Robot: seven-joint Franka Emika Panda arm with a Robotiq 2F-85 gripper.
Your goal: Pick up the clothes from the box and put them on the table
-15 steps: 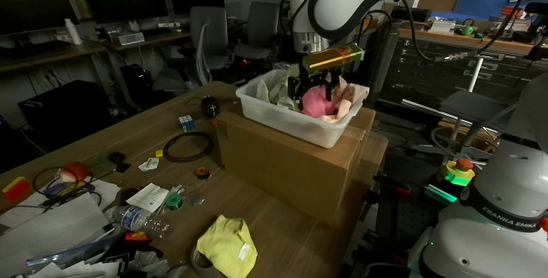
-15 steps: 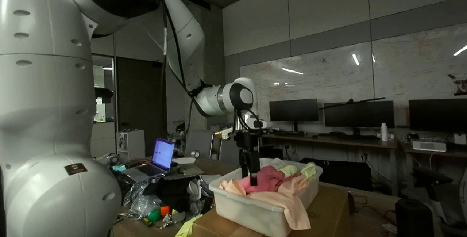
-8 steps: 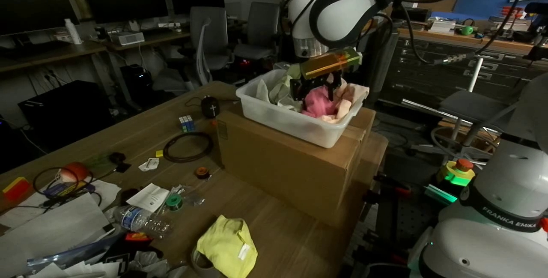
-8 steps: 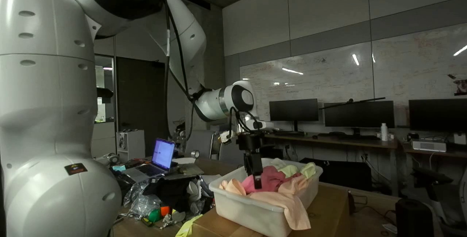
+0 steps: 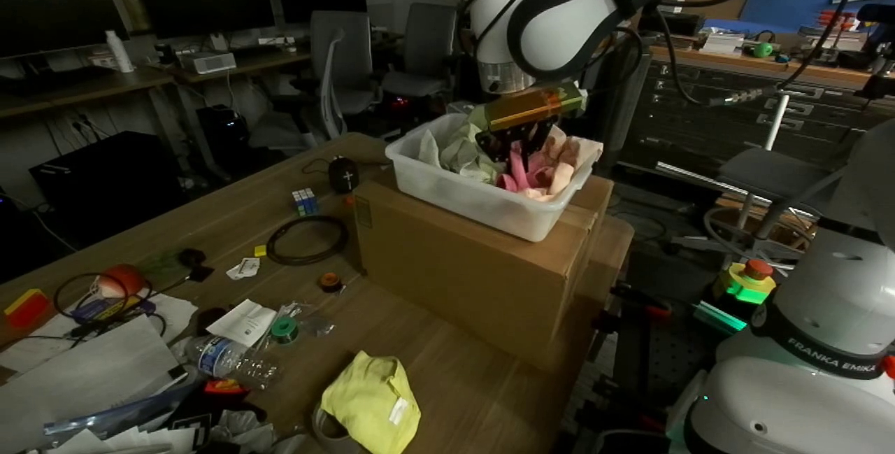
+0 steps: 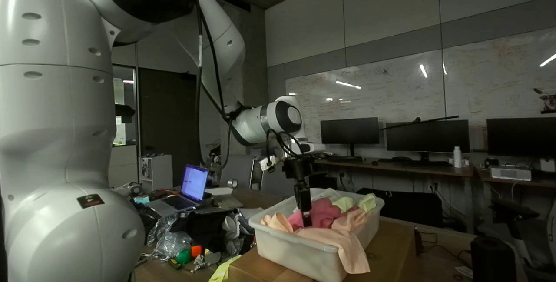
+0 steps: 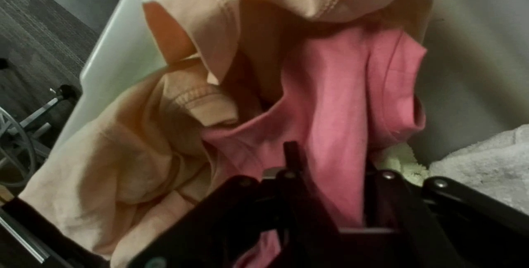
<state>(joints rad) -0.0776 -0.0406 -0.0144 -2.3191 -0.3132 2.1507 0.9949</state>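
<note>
The brown wooden counter (image 5: pixel 475 387) stretches from the left edge to the lower middle of an exterior view. The white robot arm (image 6: pixel 56 108) fills the left of an exterior view and bends over toward the middle. A brown cardboard carton (image 5: pixel 461 272) stands on the counter, mid-frame, and on top of it rests a white plastic tub (image 5: pixel 468 196).

A peach garment (image 6: pixel 334 236) lies in the tub with one end hanging over the rim, low and right of centre. A yellow garment (image 5: pixel 374 398) lies crumpled on the counter at the bottom middle of the frame. Inside the tub, a pink garment (image 7: pixel 339 94) takes the centre of the wrist view against the peach one; a white garment (image 7: pixel 492 169) shows at the lower right, and a scrap of pale yellow-green garment (image 7: pixel 401 160) between pink and white.

The black tool (image 7: pixel 330 162) reaches down into the tub. Its fingers (image 7: pixel 292 156) stand part of the way apart, one on each side of a fold of the pink garment; whether they grip it firmly I cannot tell.

On the counter, left in the frame, lie a clear plastic bottle (image 5: pixel 241 364), a coiled dark cable (image 5: pixel 302 262) and a puzzle cube (image 5: pixel 305 201).
</note>
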